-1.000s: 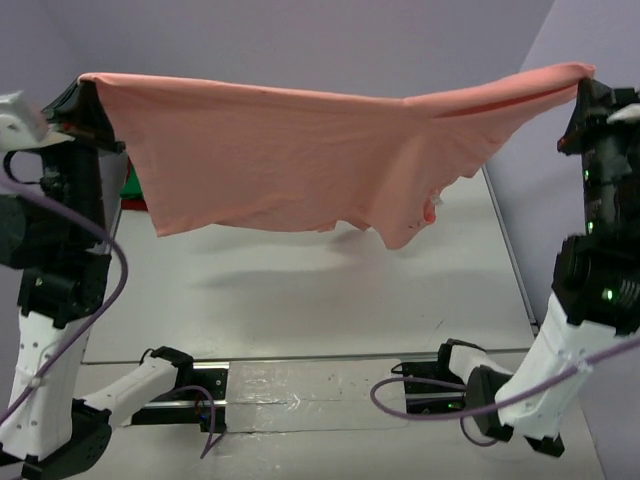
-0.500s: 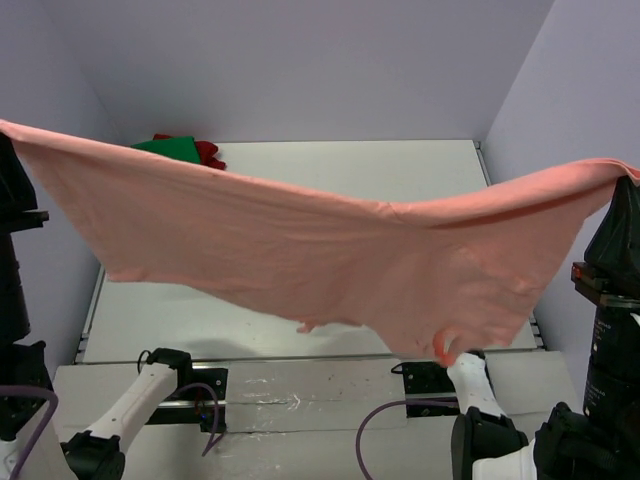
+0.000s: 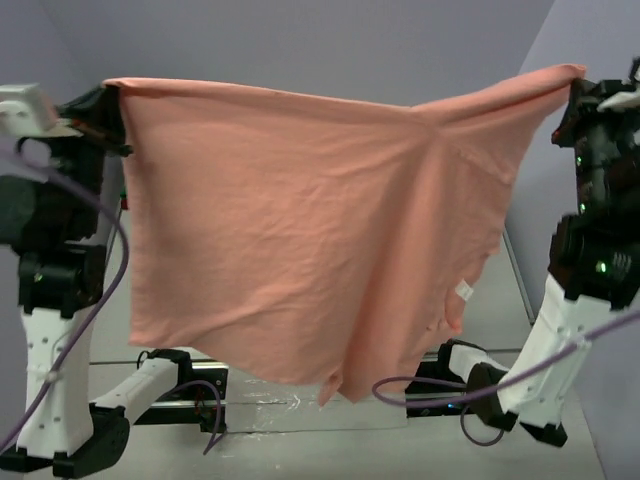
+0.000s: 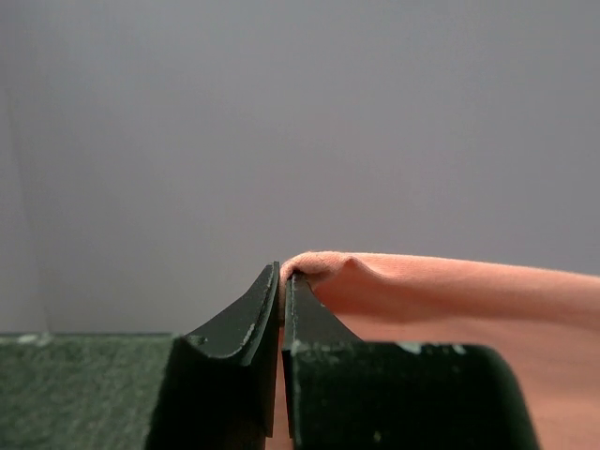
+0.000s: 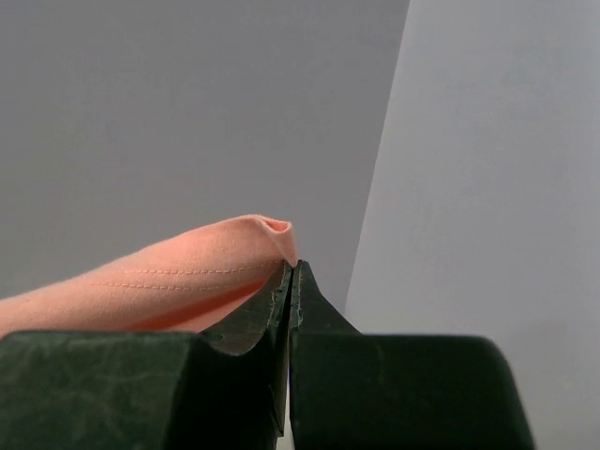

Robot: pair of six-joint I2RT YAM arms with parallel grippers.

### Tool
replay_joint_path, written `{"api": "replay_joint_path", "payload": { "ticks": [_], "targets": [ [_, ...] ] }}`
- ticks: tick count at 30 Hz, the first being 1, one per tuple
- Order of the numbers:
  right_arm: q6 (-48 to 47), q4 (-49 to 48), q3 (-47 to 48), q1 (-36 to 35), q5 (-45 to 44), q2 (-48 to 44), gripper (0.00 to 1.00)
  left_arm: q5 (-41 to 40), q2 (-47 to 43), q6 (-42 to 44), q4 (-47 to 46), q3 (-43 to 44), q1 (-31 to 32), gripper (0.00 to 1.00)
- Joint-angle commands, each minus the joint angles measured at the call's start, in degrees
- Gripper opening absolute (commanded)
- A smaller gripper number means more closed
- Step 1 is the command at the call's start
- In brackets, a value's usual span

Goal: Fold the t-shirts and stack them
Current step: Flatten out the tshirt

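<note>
well, white tag [image 3: 465, 291] on pink t-shirt [image 3: 290, 230]

table [image 3: 502, 305]: white | walls [image 3: 300, 45]: lavender | strip [image 3: 270, 408]: shiny, along table's near edge

The salmon-pink t-shirt [image 3: 300, 230] hangs as a curtain between the left arm [image 3: 60, 260] and right arm [image 3: 590, 270], blocking passage to the counter [image 3: 505, 300] behind. A gap lies between its right edge and the right arm.

My pale table [image 3: 508, 300] shows at lower right; my black base mounts [image 3: 195, 385] sit along its near edge.
</note>
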State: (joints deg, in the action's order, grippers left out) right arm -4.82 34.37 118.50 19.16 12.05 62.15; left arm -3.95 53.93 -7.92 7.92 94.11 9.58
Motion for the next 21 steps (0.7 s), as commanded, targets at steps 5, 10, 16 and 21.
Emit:
{"api": "replay_joint_path", "payload": {
  "ticks": [5,10,16,21],
  "targets": [
    [-3.96,-9.49,-9.50,-2.19,-6.51,5.96,0.00,-1.24,4.07,2.90,-11.60,-10.95,2.80,0.00],
    [-6.25,-13.10,-15.84,-5.71,-10.55,7.98,0.00,-4.40,6.09,6.69,-14.86,-15.17,6.50,0.00],
    [-9.94,-17.14,-21.64,-12.38,-17.40,10.71,0.00,-6.07,8.11,11.96,-19.43,-19.48,9.66,0.00],
    [-10.47,-20.13,-24.80,-16.25,-20.14,12.90,0.00,-6.34,8.73,13.37,-22.51,-23.34,10.28,0.00]
  ]
}}
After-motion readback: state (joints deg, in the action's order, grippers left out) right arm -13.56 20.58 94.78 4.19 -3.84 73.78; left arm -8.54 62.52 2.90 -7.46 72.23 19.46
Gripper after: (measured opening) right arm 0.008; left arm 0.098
